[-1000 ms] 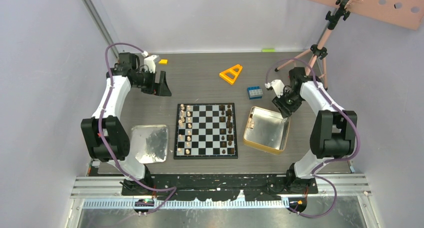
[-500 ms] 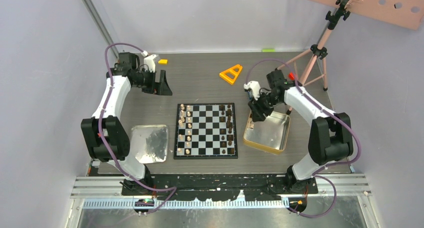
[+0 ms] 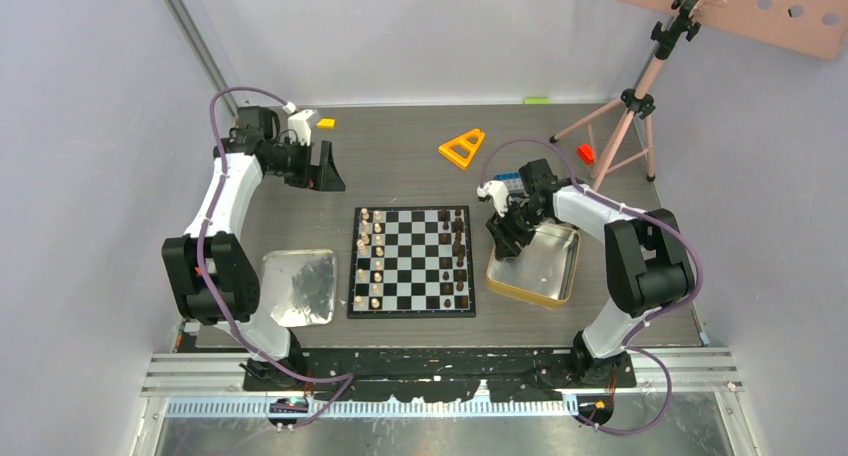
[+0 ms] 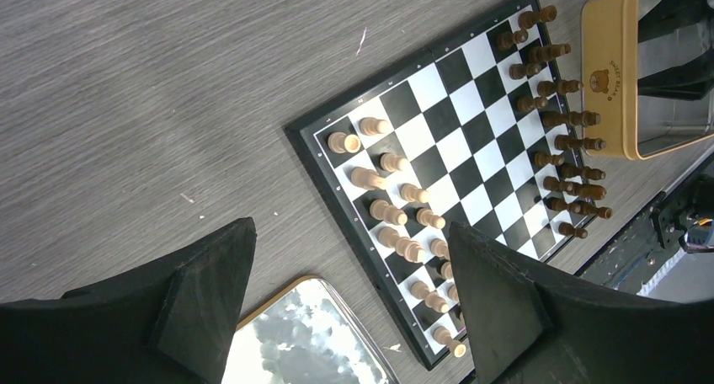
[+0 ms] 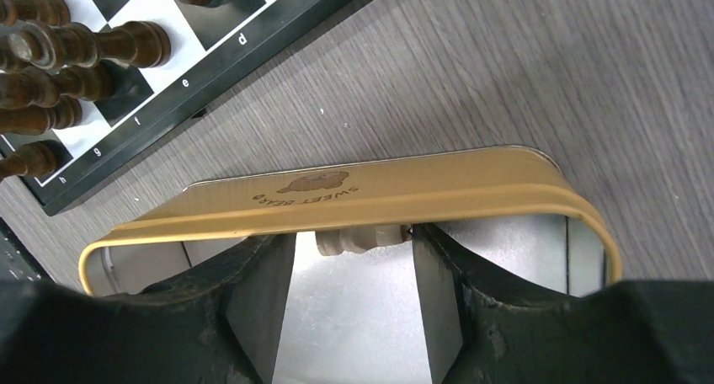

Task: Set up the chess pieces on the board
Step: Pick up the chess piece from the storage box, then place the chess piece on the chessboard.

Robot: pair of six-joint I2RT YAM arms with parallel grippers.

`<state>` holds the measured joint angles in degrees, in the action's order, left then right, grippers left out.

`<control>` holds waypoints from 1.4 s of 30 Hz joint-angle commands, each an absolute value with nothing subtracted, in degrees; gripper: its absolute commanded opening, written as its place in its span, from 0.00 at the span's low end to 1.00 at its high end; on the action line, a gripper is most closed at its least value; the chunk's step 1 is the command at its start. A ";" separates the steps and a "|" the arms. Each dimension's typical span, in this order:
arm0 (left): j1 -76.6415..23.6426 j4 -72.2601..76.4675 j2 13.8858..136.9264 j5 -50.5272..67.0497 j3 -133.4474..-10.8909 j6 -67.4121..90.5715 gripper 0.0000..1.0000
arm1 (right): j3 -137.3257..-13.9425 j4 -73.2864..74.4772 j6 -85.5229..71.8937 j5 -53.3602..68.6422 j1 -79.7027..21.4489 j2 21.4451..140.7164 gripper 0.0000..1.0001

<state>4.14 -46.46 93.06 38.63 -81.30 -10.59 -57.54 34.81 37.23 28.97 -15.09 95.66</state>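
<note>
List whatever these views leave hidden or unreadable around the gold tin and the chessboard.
- The light piece in the tin, right wrist view: the tin's wall covers part of it, type unreadable.
- Same piece, top view: the right hand covers it.
- The board, left wrist view: fingers of the left hand cover part of one edge.
- Piece types, top view: too small.
- The blue brick, top view: mostly behind the right arm.

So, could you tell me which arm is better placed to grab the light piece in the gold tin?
Right: the right gripper sits open inside the gold tin, the light piece between its fingers. The left gripper hovers across the board, far away.
</note>
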 commanded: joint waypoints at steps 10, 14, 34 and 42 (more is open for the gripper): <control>4.30 -44.60 91.25 38.93 -80.68 -10.79 0.88 | -52.55 29.42 42.28 22.68 -17.49 93.58 0.49; 4.30 -44.53 91.27 39.32 -80.86 -10.79 0.88 | -52.71 30.49 42.71 21.33 -17.49 91.73 0.42; -12.23 -33.26 90.77 51.43 -81.36 5.92 0.84 | -64.59 35.51 33.25 30.68 -17.66 78.53 0.33; -22.18 -7.63 100.59 64.22 -85.23 37.65 0.79 | -73.81 27.89 17.56 41.39 -18.37 80.42 0.32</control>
<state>-20.12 -26.41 97.19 55.53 -83.31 17.12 -67.72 33.82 27.44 33.71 -17.87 80.51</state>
